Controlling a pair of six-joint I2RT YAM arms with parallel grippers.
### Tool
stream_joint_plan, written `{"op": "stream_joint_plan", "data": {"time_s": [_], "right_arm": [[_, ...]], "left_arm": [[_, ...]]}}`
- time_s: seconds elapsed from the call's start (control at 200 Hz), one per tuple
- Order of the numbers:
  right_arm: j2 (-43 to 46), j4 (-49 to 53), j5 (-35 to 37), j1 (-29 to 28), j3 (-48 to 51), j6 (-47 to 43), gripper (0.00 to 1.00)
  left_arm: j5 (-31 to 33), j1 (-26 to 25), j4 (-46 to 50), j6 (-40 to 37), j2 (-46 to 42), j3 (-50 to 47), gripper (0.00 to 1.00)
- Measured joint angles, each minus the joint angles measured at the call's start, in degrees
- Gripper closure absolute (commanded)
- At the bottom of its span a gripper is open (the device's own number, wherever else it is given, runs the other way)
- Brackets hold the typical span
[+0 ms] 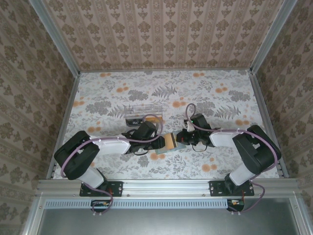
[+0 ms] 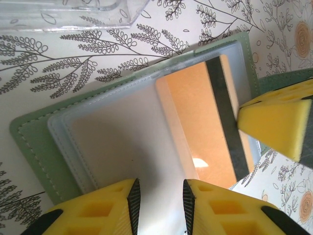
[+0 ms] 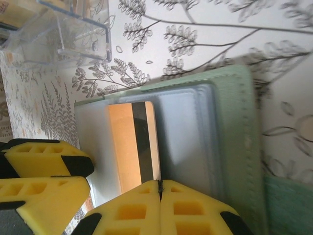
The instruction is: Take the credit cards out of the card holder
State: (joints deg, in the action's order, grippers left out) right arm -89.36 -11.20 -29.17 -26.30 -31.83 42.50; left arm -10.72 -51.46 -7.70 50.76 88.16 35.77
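From above, the holder (image 1: 176,145) lies open on the flowered tabletop (image 1: 220,103), near the front edge and right between the two arms. An orange card (image 1: 169,141) shows on it. The left end effector (image 1: 159,134) comes in from the left and the right end effector (image 1: 182,138) from the right, both low over the holder. A clear box (image 1: 143,111) stands just behind them.

On the left wrist, the green holder (image 2: 34,147) lies flat, its clear sleeve (image 2: 117,142) facing up. The card (image 2: 195,117), with its black stripe (image 2: 225,112), sits at the far side of the sleeve. The left end effector (image 2: 160,188) has its jaws a little apart over the sleeve's near edge, with nothing pinched between them. Whether they press on it, I cannot tell. The right end effector (image 2: 242,120) touches the card's edge at the stripe. The box (image 2: 73,12) is at the top.

On the right wrist, the right end effector (image 3: 160,188) is closed, finger against finger, its tips meeting the card (image 3: 124,147) at its stripe-side edge. A pinch is not clear. The holder (image 3: 234,142) spreads to the right, the left end effector (image 3: 73,174) waits at the left, and the box (image 3: 63,34) is top left.
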Motion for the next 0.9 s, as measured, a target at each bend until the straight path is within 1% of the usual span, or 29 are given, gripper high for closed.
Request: {"op": "stream_joint_plan", "data": {"time_s": [0.24, 0.4, 0.455, 0.55, 0.595, 0.665, 0.7, 0.76, 0.785, 0.9], "right_arm": [[7.04, 3.37, 0.39, 3.93, 1.92, -1.6, 1.0], [15.8, 9.31, 2.67, 6.03, 2.12, -3.48, 1.0], [19.54, 11.74, 3.82, 6.21, 2.1, -4.61, 1.0], [24.94, 16.35, 6.12, 6.21, 1.53, -6.75, 1.0], [26.6, 18.38, 6.86, 6.19, 0.81, -7.91, 1.0], [28.37, 20.85, 8.04, 6.14, -0.81, -9.66, 1.0], [28.79, 21.88, 8.61, 5.99, -1.81, -10.51, 1.0], [28.87, 23.41, 9.7, 5.44, -3.87, -11.82, 1.0], [28.79, 24.0, 10.32, 4.98, -4.81, -12.41, 1.0], [27.1, 25.68, 12.55, 1.2, -9.81, -16.35, 1.0]], "left_arm": [[0.0, 0.0, -0.02, 0.0, 0.0, 0.0, 0.68], [0.04, 0.0, 0.13, 0.0, -0.61, -0.02, 0.67], [0.09, 0.0, 0.59, -0.02, -1.66, -0.02, 0.66], [0.72, 0.0, 2.29, -0.26, -5.25, 0.0, 0.6], [1.6, 0.0, 3.21, -0.52, -7.76, 0.02, 0.54], [3.37, 0.0, 5.25, -1.22, -12.5, 0.13, 0.37], [4.57, 0.02, 6.38, -1.42, -15.04, 0.24, 0.31], [6.84, 0.11, 8.61, -2.21, -19.98, 0.33, 0.24], [7.76, 0.13, 9.51, -1.99, -21.77, 0.33, 0.18], [12.79, 1.01, 15.15, -2.89, -32.28, 0.26, 0.06]]}}
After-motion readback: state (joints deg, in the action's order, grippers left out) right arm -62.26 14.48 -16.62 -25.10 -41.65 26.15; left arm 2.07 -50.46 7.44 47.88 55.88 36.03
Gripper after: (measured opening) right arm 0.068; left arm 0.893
